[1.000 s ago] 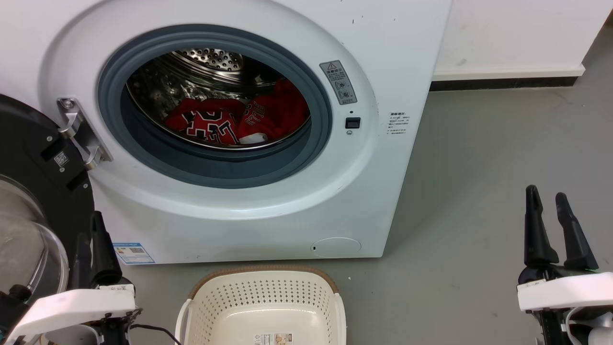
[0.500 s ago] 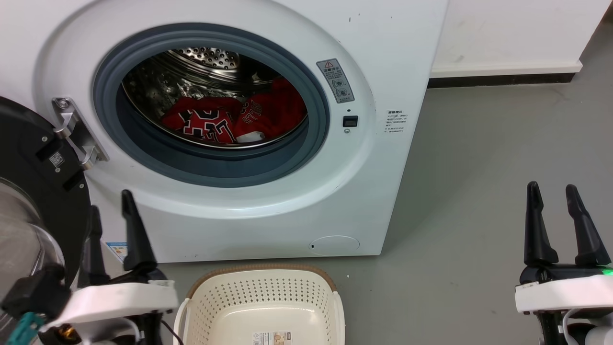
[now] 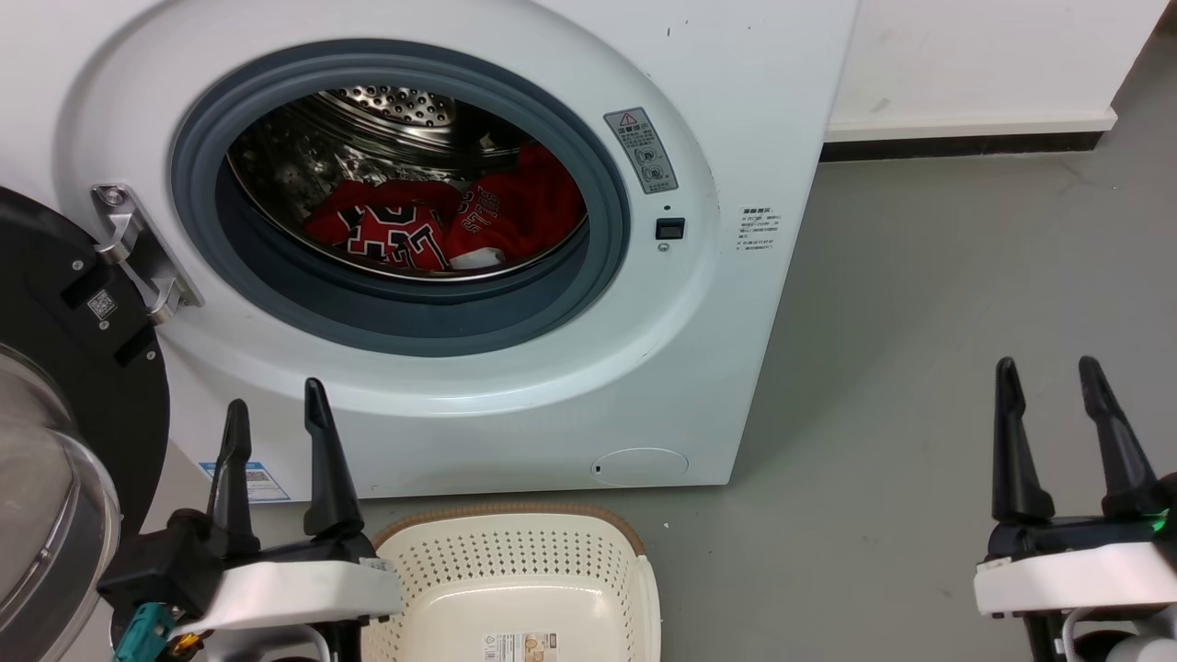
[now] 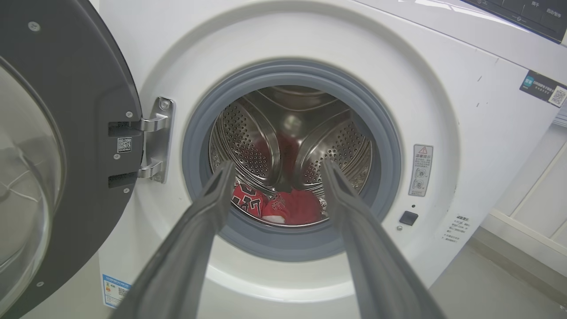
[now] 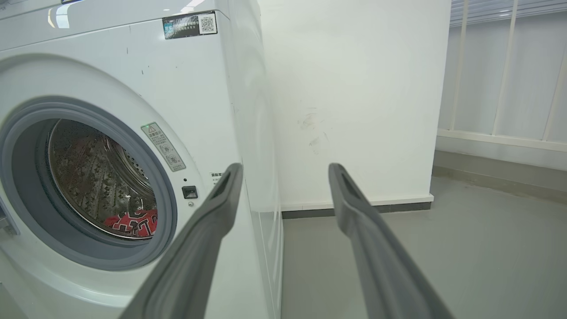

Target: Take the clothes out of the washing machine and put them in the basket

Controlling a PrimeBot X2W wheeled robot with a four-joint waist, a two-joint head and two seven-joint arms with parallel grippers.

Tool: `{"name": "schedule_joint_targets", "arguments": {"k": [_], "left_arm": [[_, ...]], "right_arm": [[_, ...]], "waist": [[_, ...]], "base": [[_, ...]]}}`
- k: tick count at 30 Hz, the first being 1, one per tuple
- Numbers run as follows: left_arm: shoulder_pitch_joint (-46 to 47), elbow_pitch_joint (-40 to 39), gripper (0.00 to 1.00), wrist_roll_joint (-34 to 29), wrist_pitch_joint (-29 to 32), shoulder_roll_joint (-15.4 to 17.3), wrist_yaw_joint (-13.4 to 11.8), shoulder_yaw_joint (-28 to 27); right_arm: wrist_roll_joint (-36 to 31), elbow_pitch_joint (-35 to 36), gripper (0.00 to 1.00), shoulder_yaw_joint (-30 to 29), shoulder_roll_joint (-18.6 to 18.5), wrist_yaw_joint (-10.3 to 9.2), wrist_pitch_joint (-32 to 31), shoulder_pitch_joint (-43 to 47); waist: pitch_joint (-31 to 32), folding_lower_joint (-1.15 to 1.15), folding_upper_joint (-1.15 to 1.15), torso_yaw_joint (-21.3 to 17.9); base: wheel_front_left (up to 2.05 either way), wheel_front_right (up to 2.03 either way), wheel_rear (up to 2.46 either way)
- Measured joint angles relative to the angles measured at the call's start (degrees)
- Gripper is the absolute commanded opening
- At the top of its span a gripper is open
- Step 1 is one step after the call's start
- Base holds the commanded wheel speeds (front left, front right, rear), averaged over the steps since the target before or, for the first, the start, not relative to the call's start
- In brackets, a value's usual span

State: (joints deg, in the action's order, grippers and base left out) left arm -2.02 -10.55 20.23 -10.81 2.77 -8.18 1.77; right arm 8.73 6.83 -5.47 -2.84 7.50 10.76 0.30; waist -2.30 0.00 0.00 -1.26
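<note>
Currently the left gripper [image 3: 276,400] hovers open-fingered beside the basket [image 3: 508,512], the right gripper [image 3: 1048,372] likewise spread at far right; the clothes [image 3: 441,230] lie in the washing machine [image 3: 736,110].

Laundry room — washing machine [image 3: 736,119], basket [image 3: 515,563].

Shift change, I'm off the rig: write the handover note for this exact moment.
Grippers: the left gripper is open and empty, with its fingers aimed at the washing machine opening. The right gripper is open and empty over the floor, to the machine's right.
Things: the clothes lie at the bottom of the drum. The door is swung open on the left. The basket sits empty on the floor below the opening.
Done: door open.
Left: reach in, grasp the clothes and drop them in the basket.
</note>
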Motion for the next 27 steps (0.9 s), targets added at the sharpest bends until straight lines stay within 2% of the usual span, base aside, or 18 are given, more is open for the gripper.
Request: {"name": "schedule_joint_targets", "arguments": {"k": [11,22,24,27], "left_arm": [[-0.99,3.98,1.00,-6.62,-1.46,0.04,5.16,1.58],[-1.18,5.99,1.00,-12.91,-2.83,0.04,7.17,3.55],[-1.24,6.13,1.00,-11.95,-3.02,0.03,6.64,3.05],[-1.23,6.13,1.00,-12.67,-3.35,0.12,7.28,2.53]], "right_arm": [[-3.99,-3.09,1.00,2.12,-0.03,0.01,1.41,1.26],[-7.78,-5.16,1.00,3.87,-0.07,0.01,2.83,2.07],[-7.64,-5.24,1.00,4.37,-0.04,0.01,3.11,2.08],[-8.02,-5.17,1.00,4.41,-0.07,0.01,3.37,2.08]], "waist": [[0.17,0.00,0.00,-0.35],[-0.34,0.00,0.00,-0.48],[-0.47,0.00,0.00,-0.47],[-0.77,0.00,0.00,-0.38]], "base": [[0.00,0.00,0.00],[0.00,0.00,0.00],[0.00,0.00,0.00],[0.00,0.00,0.00]]}}
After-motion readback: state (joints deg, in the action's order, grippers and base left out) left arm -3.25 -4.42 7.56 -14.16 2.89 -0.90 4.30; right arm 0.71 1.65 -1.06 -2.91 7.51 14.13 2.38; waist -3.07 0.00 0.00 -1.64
